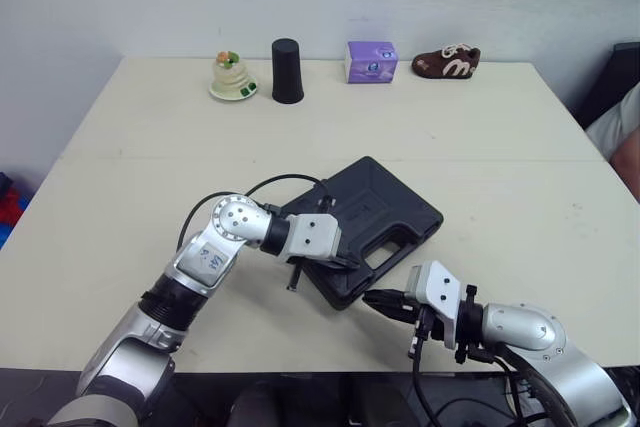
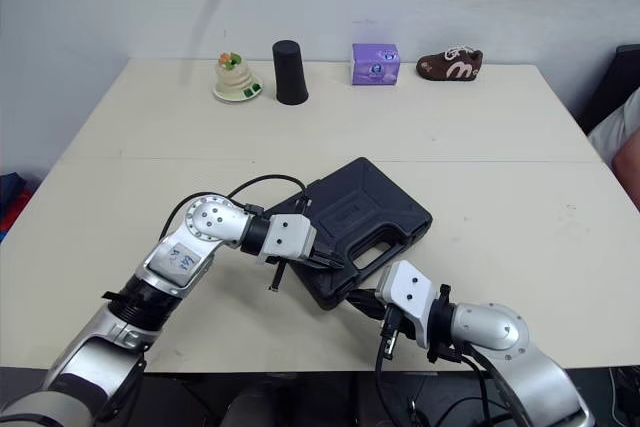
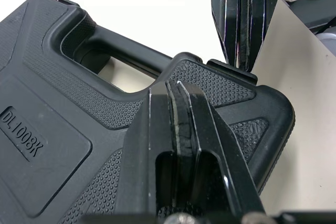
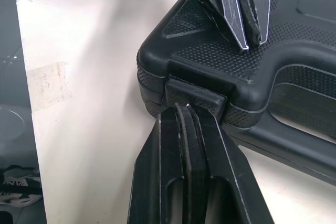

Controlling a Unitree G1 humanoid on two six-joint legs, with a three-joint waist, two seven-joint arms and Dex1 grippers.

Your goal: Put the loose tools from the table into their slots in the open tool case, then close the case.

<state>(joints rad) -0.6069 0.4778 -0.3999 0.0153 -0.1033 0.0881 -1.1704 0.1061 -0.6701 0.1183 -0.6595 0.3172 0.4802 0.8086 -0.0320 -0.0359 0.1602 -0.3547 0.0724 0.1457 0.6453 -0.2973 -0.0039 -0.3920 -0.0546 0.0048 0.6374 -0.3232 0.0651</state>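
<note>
Case (image 1: 380,209) lies shut at table centre, handle edge toward 4 o'clock. Left gripper (image 1: 352,263), fingers pinched together and empty, bears on the lid's 6 o'clock corner, likely to hold it down. Right gripper (image 1: 372,298), likewise pinched and empty, sits just beyond that corner, tips touching the latch (image 4: 195,97), probably to snap it

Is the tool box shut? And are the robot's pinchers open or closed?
Black plastic tool case: closed, lying flat.
Left gripper: shut, tips on the case's top.
Right gripper: shut, tips at the case's front latch.
Black cylindrical cup: standing on end.
</note>
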